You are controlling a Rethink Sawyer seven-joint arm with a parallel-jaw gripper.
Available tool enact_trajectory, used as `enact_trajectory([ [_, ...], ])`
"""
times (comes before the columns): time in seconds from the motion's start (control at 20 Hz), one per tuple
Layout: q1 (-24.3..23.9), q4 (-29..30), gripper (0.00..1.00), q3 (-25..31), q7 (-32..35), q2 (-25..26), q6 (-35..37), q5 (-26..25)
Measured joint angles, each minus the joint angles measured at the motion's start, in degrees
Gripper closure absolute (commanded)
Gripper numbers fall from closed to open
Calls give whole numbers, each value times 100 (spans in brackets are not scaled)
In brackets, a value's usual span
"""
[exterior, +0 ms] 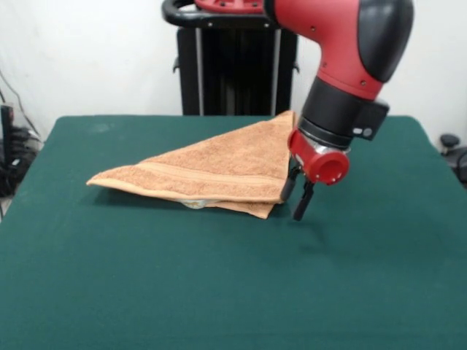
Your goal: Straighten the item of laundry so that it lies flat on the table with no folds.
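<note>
The item of laundry (211, 169) is a tan-orange terry towel folded over on itself into a triangle. It lies on the dark green table (219, 292), a little behind the middle. One point reaches left, one reaches the far side, and one lies near the front right. A small pale bit shows under its front edge. My gripper (290, 208) hangs from the red and black arm just at the towel's right edge, low over the table. It is open: green table shows between its two black fingers (300, 204), and the left one is against the towel's edge.
A black stand (233, 65) rises behind the table's far edge. Dark cables and gear sit off the table at the left (11, 153) and right (454, 149) edges.
</note>
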Motion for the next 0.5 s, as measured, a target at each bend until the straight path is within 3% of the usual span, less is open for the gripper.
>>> enact_trajectory([
  [0.5, -175, 421, 0, 211, 0, -147, -114, 0],
])
